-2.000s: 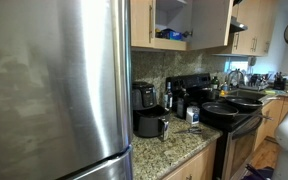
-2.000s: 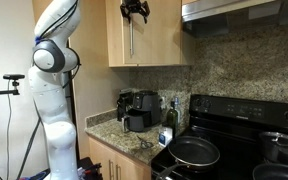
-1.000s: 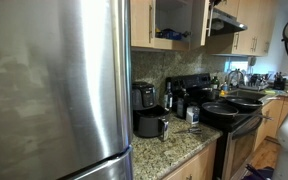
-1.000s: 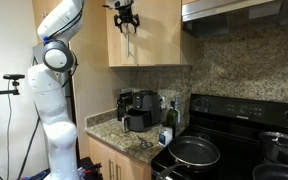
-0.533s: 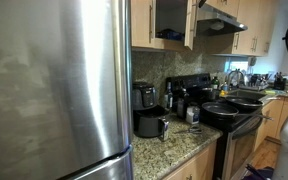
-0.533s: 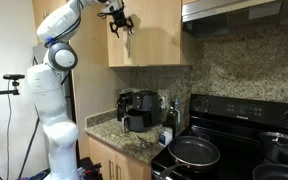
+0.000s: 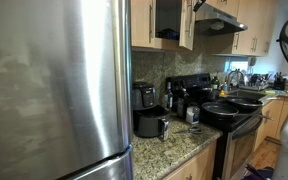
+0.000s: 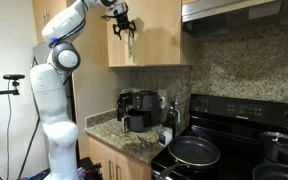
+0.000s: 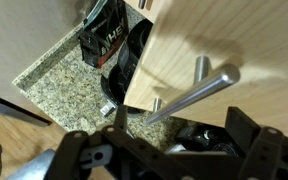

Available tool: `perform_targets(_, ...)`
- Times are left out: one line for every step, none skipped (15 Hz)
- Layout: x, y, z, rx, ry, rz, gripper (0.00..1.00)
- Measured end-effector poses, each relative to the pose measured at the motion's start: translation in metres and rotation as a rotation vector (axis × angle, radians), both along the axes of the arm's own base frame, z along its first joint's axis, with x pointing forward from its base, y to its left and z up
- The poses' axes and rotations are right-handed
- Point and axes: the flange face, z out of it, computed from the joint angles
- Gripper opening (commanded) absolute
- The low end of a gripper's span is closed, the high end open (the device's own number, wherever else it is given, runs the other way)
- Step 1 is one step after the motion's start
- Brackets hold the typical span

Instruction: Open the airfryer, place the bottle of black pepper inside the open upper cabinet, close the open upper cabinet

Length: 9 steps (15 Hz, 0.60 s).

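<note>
While claw spread wide nr upper cabinet door — interior mostly hidden, contents unclear.

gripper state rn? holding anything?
Gripper: open, holding nothing; jaws spread wide near the bar handle of the upper cabinet door.

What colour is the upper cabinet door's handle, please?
The handle is silver metal, clearest in the wrist view.
</note>
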Motion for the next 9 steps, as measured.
perform_targets(0.013,0.003,-0.003,0.028,0.004,-0.002,1.0)
perform_targets(0.027,0.006,-0.007,0.051,0.005,-0.005,1.0)
perform_targets(0.038,0.009,-0.011,0.068,0.011,-0.012,1.0)
perform_targets(0.048,0.012,-0.012,0.086,0.005,-0.014,1.0)
perform_targets(0.058,0.016,-0.014,0.102,-0.002,-0.015,1.0)
perform_targets(0.065,0.019,-0.014,0.114,-0.009,-0.016,1.0)
perform_targets(0.072,0.022,-0.016,0.125,-0.012,-0.018,1.0)
perform_targets(0.077,0.026,-0.016,0.131,-0.015,-0.022,1.0)
perform_targets(0.081,0.029,-0.017,0.135,-0.018,-0.025,1.0)
